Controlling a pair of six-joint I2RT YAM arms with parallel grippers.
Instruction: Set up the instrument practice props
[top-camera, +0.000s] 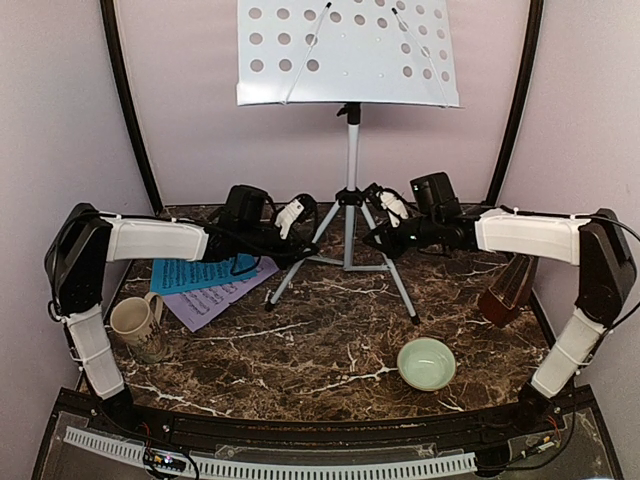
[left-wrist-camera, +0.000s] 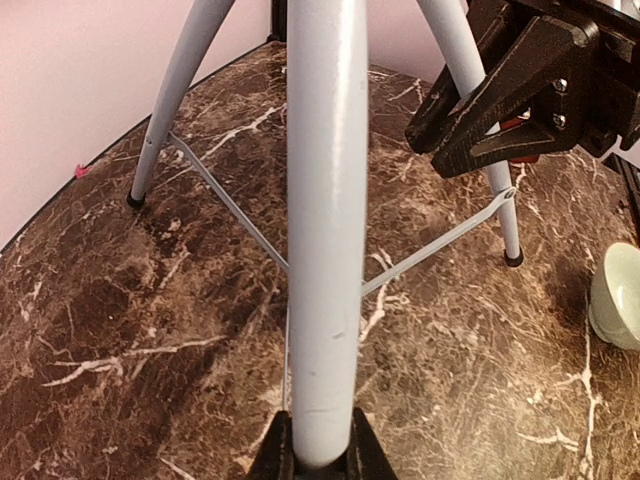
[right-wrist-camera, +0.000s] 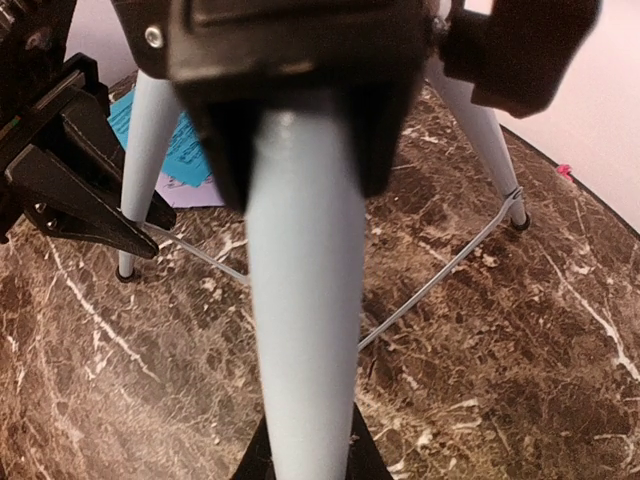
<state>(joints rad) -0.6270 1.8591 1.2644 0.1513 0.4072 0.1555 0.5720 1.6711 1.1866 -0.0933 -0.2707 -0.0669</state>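
The music stand (top-camera: 352, 170) is upright at the back middle of the counter (top-camera: 320, 340), tripod spread and perforated desk high overhead. The left jaws are closed on one sloping leg (left-wrist-camera: 325, 250). The right jaws are clamped on another leg (right-wrist-camera: 300, 330) (each wrist view shows the tube running straight down between the fingers).

The main risk is uneven pulling. The stand looks top-heavy, so if one arm leads the other, the tripod could twist, fold at its thin braces (left-wrist-camera: 440, 240) or tip over.

The blue sheet (top-camera: 190, 272) and lilac sheet (top-camera: 215, 298) lie on the counter under the left arm, where a dragged foot could crumple them. The metronome (top-camera: 508, 290) sits at the right edge, just beside the right arm's forearm, which could knock it in a swing.
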